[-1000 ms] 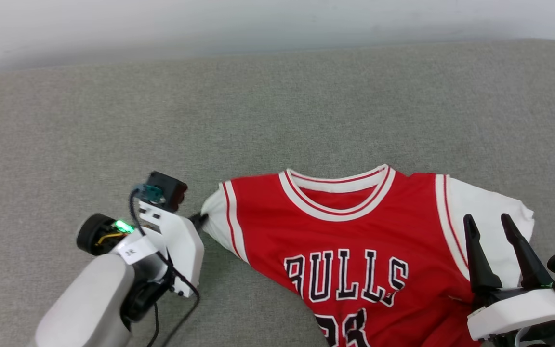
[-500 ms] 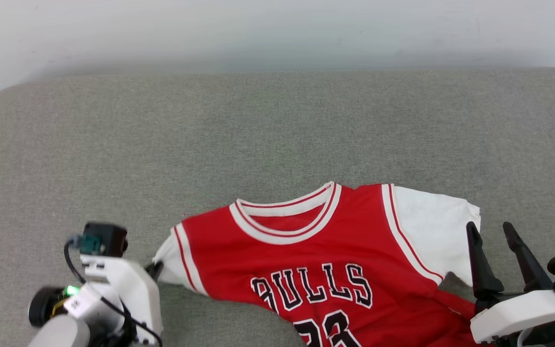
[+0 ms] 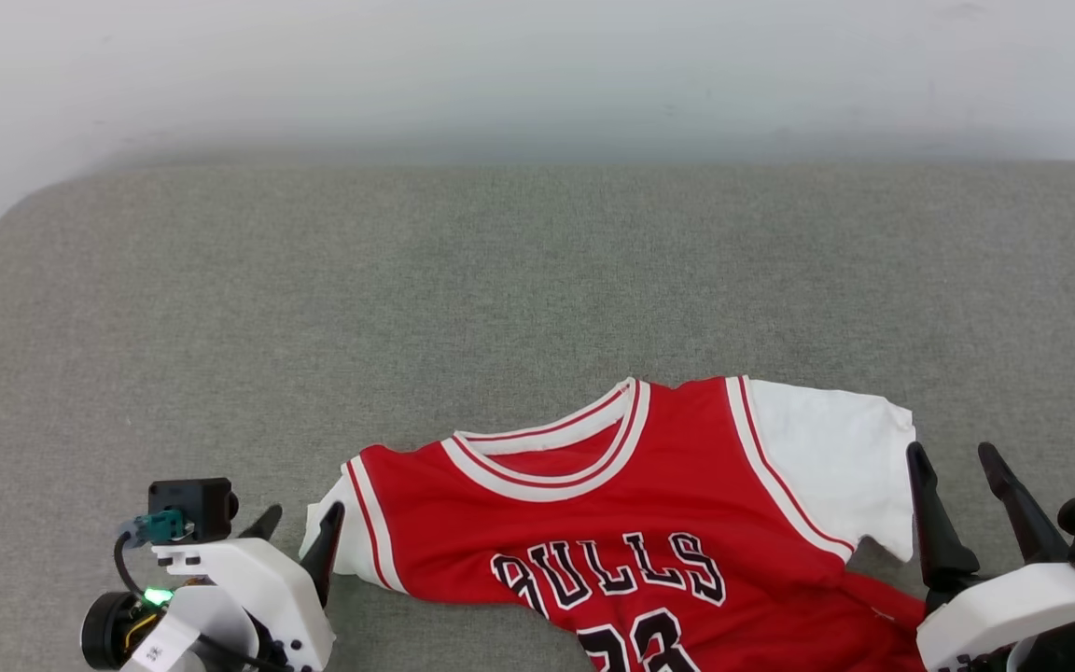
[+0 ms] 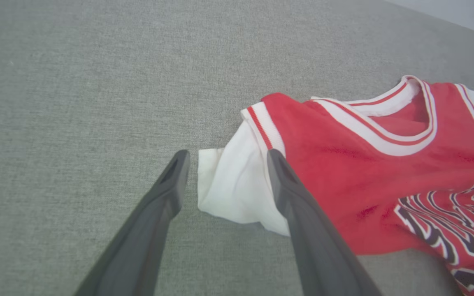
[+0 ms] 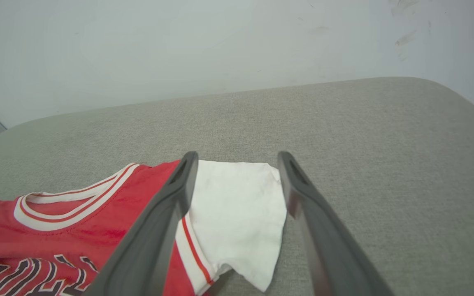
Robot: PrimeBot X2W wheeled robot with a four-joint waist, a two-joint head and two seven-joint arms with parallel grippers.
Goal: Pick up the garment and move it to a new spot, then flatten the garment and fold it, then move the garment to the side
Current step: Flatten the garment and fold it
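Left gripper (image 3: 302,530) stands with its jaws wide, holding nothing. Its fingers straddle the white flap at the jersey's (image 3: 649,485) left shoulder: one over bare bench (image 3: 500,280), the other over the striped trim. Whether either tip touches cloth I cannot tell. The right gripper (image 3: 953,467) is just as wide and also empty, poised just beside the broader white flap at the other shoulder.

The jersey lies face up along the bench's near edge, from the middle toward the right, with its collar toward the far edge and its lower part running out of the head view. With a gripper at each shoulder, this reads as the flattening step, since shoulders give the best purchase for drawing the chest smooth. The left shoulder lies nearer the front edge than the right, so the collar line slants and the left flap looks bunched. That side probably wants another tug before folding.
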